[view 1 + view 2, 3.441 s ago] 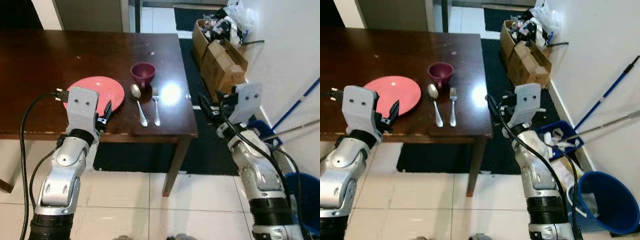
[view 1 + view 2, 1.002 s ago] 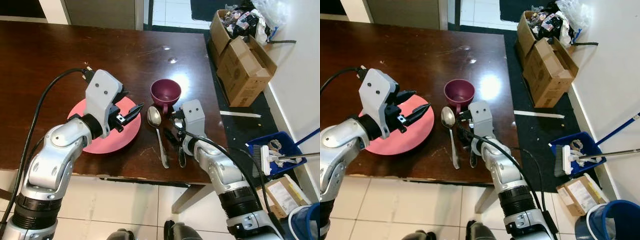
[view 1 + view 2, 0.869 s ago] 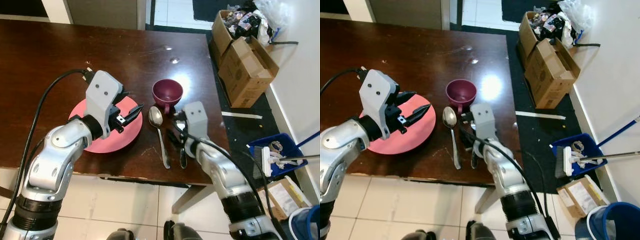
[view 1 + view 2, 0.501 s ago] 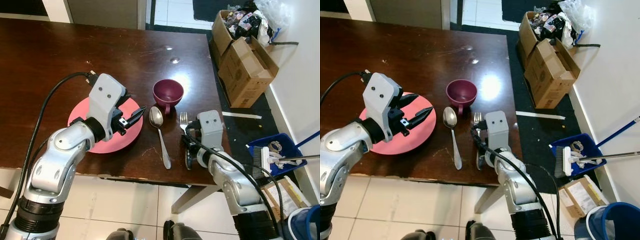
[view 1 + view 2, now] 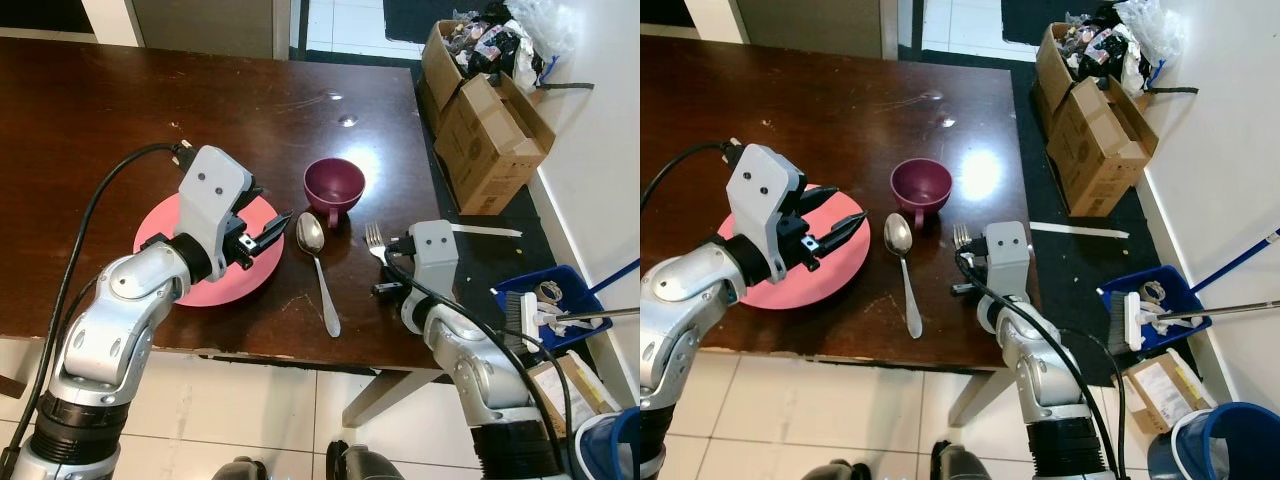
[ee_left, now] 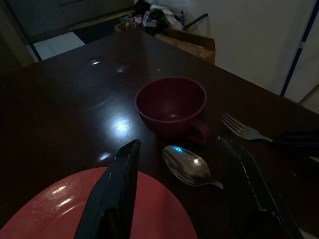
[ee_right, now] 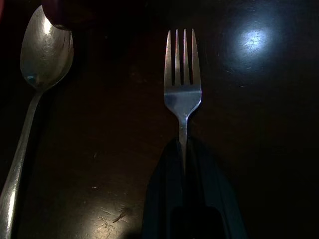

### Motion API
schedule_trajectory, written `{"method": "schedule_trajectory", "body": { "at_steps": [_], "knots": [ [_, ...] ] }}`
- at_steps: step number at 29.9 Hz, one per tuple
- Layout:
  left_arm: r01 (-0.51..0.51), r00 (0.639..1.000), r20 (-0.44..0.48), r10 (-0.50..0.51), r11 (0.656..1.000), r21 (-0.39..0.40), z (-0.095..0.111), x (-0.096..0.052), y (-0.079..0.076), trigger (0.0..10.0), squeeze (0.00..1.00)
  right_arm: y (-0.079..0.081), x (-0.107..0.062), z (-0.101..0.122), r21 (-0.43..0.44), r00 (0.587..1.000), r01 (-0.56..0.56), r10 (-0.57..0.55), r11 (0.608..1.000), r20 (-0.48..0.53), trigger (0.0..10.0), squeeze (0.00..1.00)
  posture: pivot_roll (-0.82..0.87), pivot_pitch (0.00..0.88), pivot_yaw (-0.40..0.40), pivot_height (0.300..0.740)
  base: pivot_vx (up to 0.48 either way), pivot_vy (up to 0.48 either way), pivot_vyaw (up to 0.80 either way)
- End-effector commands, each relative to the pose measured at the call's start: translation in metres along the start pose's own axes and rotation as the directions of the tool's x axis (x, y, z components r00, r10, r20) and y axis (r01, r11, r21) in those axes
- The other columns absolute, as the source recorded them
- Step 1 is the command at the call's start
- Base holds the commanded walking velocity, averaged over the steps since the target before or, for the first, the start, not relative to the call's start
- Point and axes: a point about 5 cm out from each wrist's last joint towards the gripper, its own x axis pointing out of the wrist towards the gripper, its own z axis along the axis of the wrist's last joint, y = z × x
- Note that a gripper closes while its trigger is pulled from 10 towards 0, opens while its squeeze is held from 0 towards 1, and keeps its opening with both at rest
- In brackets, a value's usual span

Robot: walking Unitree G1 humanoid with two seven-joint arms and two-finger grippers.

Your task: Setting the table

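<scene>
A pink plate [image 5: 190, 285] lies near the front of the dark wooden table [image 5: 120, 110]. My left gripper [image 5: 268, 229] hovers open over the plate's right rim, its fingers [image 6: 119, 184] spread wide. Beyond it stands a maroon cup [image 5: 334, 185], upright, with a spoon [image 5: 318, 270] lying just in front of it. My right gripper [image 5: 388, 272] is shut on the handle of a fork [image 7: 183, 94], low over the table to the right of the spoon. The fork's tines [image 5: 375, 240] point toward the far side of the table.
The table's right edge runs just beside my right wrist. On the floor to the right are open cardboard boxes [image 5: 490, 110], a blue bin with a brush [image 5: 545, 310] and a blue bucket [image 5: 1225, 440]. A black mat lies under the table's right side.
My right gripper has carried the fork to the right, away from the spoon and toward the table's edge. The left arm has shifted a little sideways and turned its gripper.
</scene>
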Motion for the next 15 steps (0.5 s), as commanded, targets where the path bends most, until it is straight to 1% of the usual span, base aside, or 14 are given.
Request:
{"method": "schedule_trajectory", "body": {
  "at_steps": [1, 4, 6, 7, 8, 9, 10, 11, 12, 13, 14, 15],
  "knots": [
    [0.008, 1.000, -0.003, -0.008, 1.000, -0.009, -0.002, 0.002, -0.002, 10.0, 0.00, -0.003, -0.002, -0.018, 0.031, 0.997, -0.001, 0.003, 1.000, -0.078, 0.0, 0.00, -0.04, 0.133, 0.015, 0.740, 0.000, 0.000, 0.00],
    [0.006, 1.000, -0.003, -0.006, 1.000, -0.009, -0.002, 0.003, -0.002, 10.0, 0.00, -0.003, -0.002, -0.015, 0.038, 0.998, 0.000, 0.003, 0.999, -0.063, 0.0, 0.00, -0.04, 0.132, 0.016, 0.740, 0.000, 0.000, 0.00],
    [0.004, 1.000, -0.003, -0.004, 1.000, -0.009, -0.003, 0.003, -0.002, 10.0, 0.00, -0.005, -0.002, -0.009, 0.051, 0.999, 0.015, -0.013, 0.999, -0.029, 0.0, 0.00, -0.04, 0.130, 0.019, 0.740, 0.000, 0.000, 0.00],
    [-0.009, 1.000, -0.002, 0.009, 1.000, -0.010, -0.003, 0.004, -0.002, 10.0, 0.00, -0.007, -0.003, -0.001, 0.050, 0.999, 0.028, -0.029, 0.998, 0.021, 0.0, 0.00, -0.04, 0.130, 0.019, 0.740, 0.000, 0.000, 0.00],
    [-0.019, 1.000, -0.002, 0.019, 1.000, -0.011, -0.003, 0.004, -0.001, 10.0, 0.00, -0.008, -0.004, 0.003, 0.045, 0.998, 0.033, -0.035, 0.998, 0.049, 0.0, 0.00, -0.05, 0.123, 0.021, 0.740, 0.000, 0.000, 0.00],
    [-0.044, 0.999, -0.001, 0.044, 0.999, -0.015, -0.004, 0.004, 0.000, 10.0, 0.00, -0.010, -0.007, 0.013, 0.031, 0.992, 0.049, -0.052, 0.998, 0.118, 0.0, 0.00, -0.04, 0.118, 0.022, 0.740, 0.000, 0.000, 0.00],
    [-0.056, 0.998, -0.001, 0.056, 0.998, -0.016, -0.004, 0.005, 0.001, 10.0, 0.00, -0.011, -0.009, 0.018, 0.024, 0.987, 0.057, -0.060, 0.998, 0.148, 0.0, 0.00, -0.04, 0.118, 0.022, 0.740, 0.000, 0.000, 0.00],
    [-0.090, 0.996, 0.004, 0.090, 0.996, -0.027, -0.004, 0.005, 0.004, 10.0, 0.00, -0.012, -0.015, 0.031, 0.028, 0.970, 0.080, -0.085, 0.996, 0.229, 10.0, 0.00, -0.05, 0.113, 0.025, 0.740, 0.000, 0.000, 0.00],
    [-0.090, 0.996, 0.004, 0.090, 0.996, -0.027, -0.004, 0.005, 0.004, 10.0, 0.00, -0.012, -0.015, 0.031, 0.028, 0.970, 0.080, -0.085, 0.996, 0.229, 10.0, 0.00, -0.05, 0.113, 0.025, 0.740, 0.000, 0.000, 0.00],
    [-0.112, 0.994, 0.009, 0.112, 0.993, -0.039, -0.003, 0.006, 0.007, 10.0, 0.00, -0.012, -0.021, 0.040, 0.036, 0.954, 0.092, -0.098, 0.995, 0.282, 10.0, 0.00, -0.05, 0.113, 0.025, 0.740, 0.000, 0.000, 0.00],
    [-0.112, 0.994, 0.009, 0.112, 0.993, -0.039, -0.003, 0.006, 0.007, 10.0, 0.00, -0.012, -0.021, 0.040, 0.036, 0.954, 0.092, -0.098, 0.995, 0.282, 10.0, 0.00, -0.05, 0.113, 0.025, 0.740, 0.000, 0.000, 0.00],
    [-0.133, 0.991, 0.015, 0.134, 0.990, -0.051, -0.002, 0.006, 0.009, 10.0, 0.00, -0.012, -0.028, 0.048, 0.049, 0.936, 0.099, -0.110, 0.994, 0.334, 10.0, 0.00, -0.06, 0.104, 0.035, 0.740, 0.000, 0.000, 0.00]
  ]
}}
